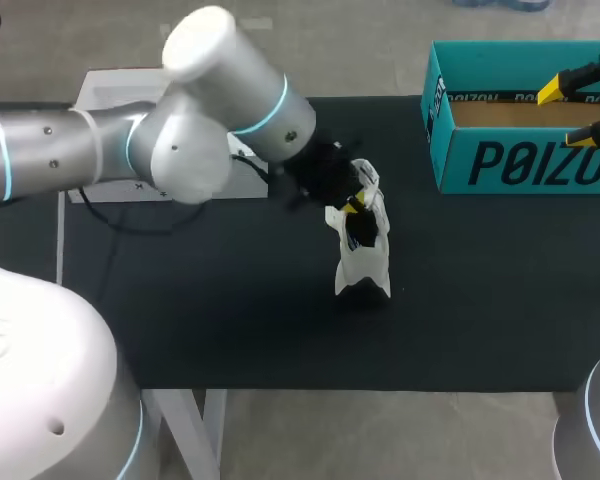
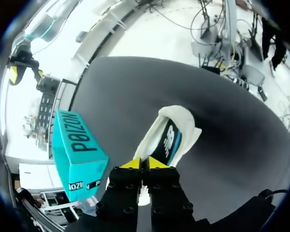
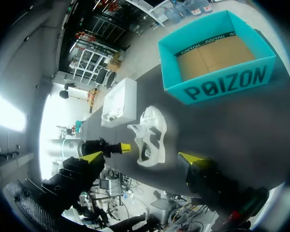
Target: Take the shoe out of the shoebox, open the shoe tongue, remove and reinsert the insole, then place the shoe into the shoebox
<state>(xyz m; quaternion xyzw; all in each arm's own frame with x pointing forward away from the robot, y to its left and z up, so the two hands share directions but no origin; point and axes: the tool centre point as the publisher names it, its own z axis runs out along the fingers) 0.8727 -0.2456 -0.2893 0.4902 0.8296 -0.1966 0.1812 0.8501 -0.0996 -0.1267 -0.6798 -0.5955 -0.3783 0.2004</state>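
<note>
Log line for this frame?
shoe on table, outside shoebox | left gripper shut above shoe | right gripper open | shoebox empty

Left pincer [image 2: 144,163] pinched closed, right pincer [image 1: 568,112] spread wide.

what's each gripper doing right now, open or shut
left gripper: shut above the shoe, holding nothing.
right gripper: open, holding nothing.

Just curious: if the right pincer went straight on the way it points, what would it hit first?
Likely the shoe, which lies ahead of the right pincer between its open fingers, though depth is unclear.
</note>
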